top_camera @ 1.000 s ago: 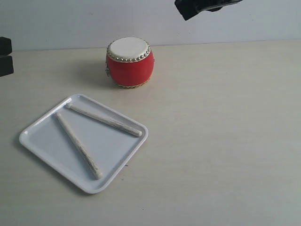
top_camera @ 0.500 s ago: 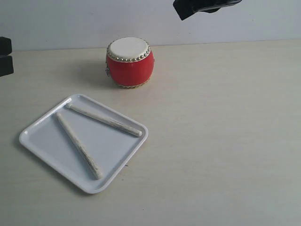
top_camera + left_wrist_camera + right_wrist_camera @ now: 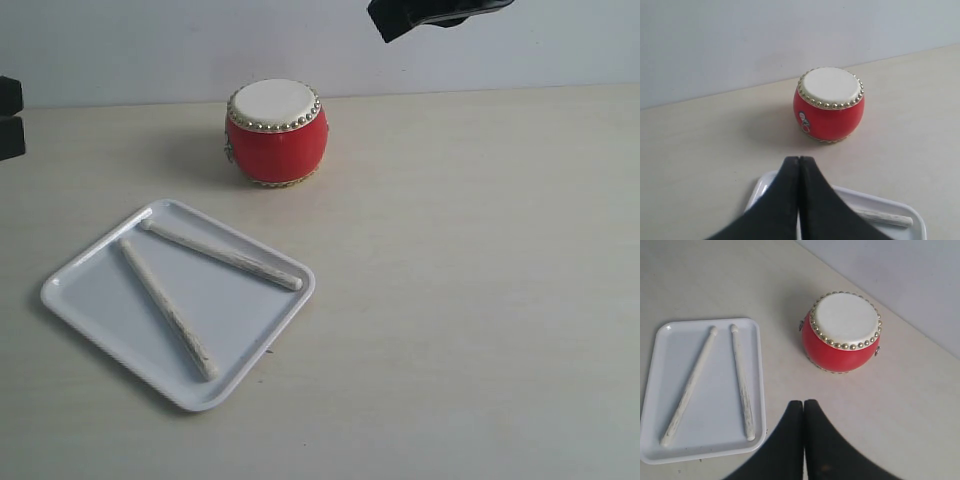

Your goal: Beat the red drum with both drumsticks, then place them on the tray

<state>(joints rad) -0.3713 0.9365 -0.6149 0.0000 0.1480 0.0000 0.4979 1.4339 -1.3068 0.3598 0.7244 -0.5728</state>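
Observation:
The red drum (image 3: 276,132) (image 3: 829,104) (image 3: 842,332) stands upright at the back of the table. In front of it, to the left, lies the white tray (image 3: 95,305) (image 3: 655,370) (image 3: 916,223). Both drumsticks rest in the tray: one (image 3: 221,254) (image 3: 742,382) nearer the drum, the other (image 3: 166,307) (image 3: 688,386) crossing the tray's middle. My left gripper (image 3: 799,159) is shut and empty, held above the tray's edge. High over the table beside the drum, my right gripper (image 3: 804,402) is shut and empty too. Only dark parts of the arms (image 3: 435,14) show in the exterior view.
The pale table (image 3: 470,280) stretches bare to the right of the tray and drum. A light wall (image 3: 130,45) rises just behind the drum. A dark part of the left arm (image 3: 10,118) sits at the left edge.

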